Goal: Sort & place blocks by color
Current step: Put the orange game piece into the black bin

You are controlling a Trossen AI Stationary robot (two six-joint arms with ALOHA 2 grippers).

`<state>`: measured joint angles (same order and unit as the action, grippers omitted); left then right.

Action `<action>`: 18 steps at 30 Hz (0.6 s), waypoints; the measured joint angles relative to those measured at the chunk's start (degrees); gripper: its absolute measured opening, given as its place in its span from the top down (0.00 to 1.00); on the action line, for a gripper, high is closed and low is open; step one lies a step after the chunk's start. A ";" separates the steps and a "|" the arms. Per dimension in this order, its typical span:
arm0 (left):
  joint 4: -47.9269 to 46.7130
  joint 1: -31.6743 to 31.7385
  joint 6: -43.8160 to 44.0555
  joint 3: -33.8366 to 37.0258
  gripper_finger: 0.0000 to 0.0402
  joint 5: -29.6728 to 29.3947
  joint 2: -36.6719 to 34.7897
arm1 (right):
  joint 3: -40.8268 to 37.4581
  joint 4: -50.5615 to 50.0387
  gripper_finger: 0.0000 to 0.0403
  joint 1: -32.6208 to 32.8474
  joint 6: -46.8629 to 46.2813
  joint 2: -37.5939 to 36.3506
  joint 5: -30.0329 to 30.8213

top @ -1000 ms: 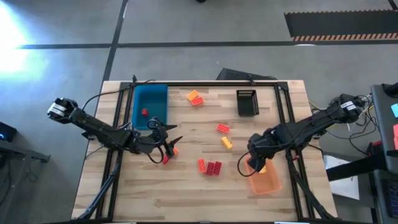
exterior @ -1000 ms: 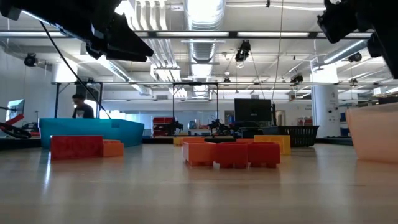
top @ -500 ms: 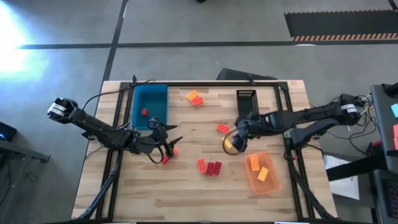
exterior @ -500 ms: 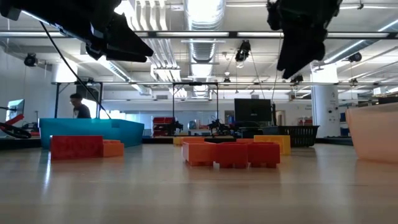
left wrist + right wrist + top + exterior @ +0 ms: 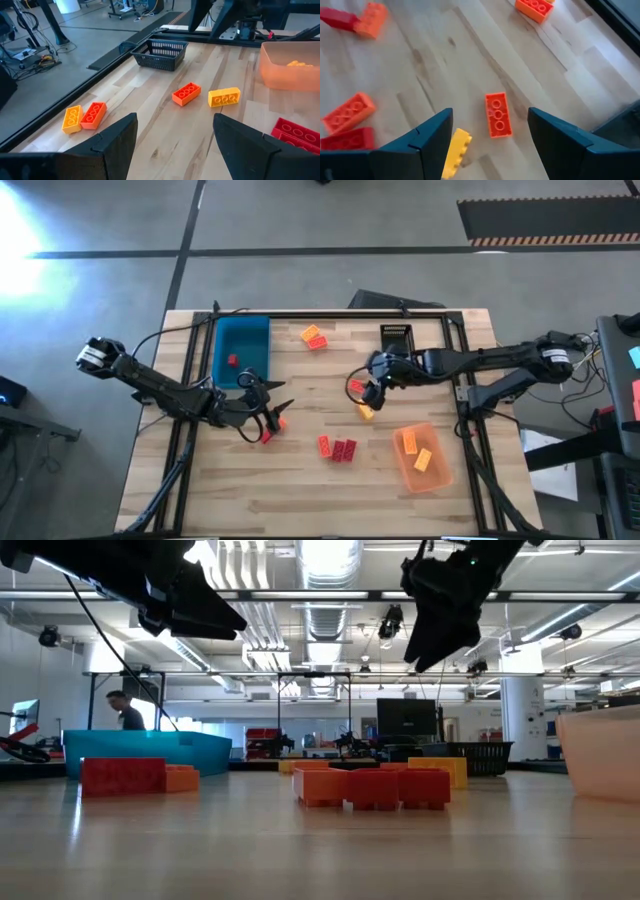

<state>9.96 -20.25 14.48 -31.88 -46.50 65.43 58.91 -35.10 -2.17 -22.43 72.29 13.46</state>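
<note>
Small studded bricks lie flat on the wooden table. An orange brick (image 5: 358,386) and a yellow brick (image 5: 365,411) are at the middle. Red bricks (image 5: 339,449) lie nearer the front, and an orange-yellow pair (image 5: 313,337) lies at the back. My right gripper (image 5: 369,393) hovers open above the orange brick (image 5: 498,114); the yellow brick (image 5: 456,152) shows beside it. My left gripper (image 5: 278,412) is open and empty beside a red and an orange brick (image 5: 268,430), right of the blue tray (image 5: 243,340).
The blue tray holds one red brick (image 5: 232,361). A translucent orange tray (image 5: 437,475) at the front right holds two yellow bricks (image 5: 415,452). A black basket (image 5: 397,345) stands at the back right. A person (image 5: 122,710) is in the room behind.
My right gripper has swung from over the orange tray toward the table's left and far side. It now hangs over the orange brick at the middle. The tray's two yellow bricks now show. My left gripper has kept still.
</note>
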 joint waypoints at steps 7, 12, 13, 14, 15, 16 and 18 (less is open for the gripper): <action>-0.02 0.00 -0.29 -0.01 0.39 0.00 0.00 | 4.80 -1.31 0.39 -1.73 5.64 6.98 -0.41; -0.04 0.00 -0.31 0.00 0.39 -0.02 0.00 | 10.33 -5.98 0.38 -2.66 10.34 13.36 -0.41; -0.06 0.00 -0.33 -0.02 0.39 -0.02 0.00 | 11.20 -6.76 0.38 -2.78 11.16 14.48 -0.40; -0.07 0.00 -0.33 0.00 0.39 -0.01 0.00 | 11.96 -7.63 0.39 -2.85 11.68 15.63 -0.42; -0.05 0.00 -0.33 -0.02 0.39 -0.02 0.00 | 12.66 -8.51 0.39 -2.87 12.21 16.75 -0.44; -0.08 0.00 -0.35 0.00 0.39 -0.02 0.00 | 13.38 -9.40 0.39 -2.87 12.72 17.77 -0.44; -0.11 0.00 -0.35 -0.02 0.39 -0.02 0.00 | 14.56 -11.31 0.39 -2.87 13.20 19.81 -0.48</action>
<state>9.85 -20.25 14.13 -31.90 -46.52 65.43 73.48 -46.41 -5.04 -9.23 92.10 12.98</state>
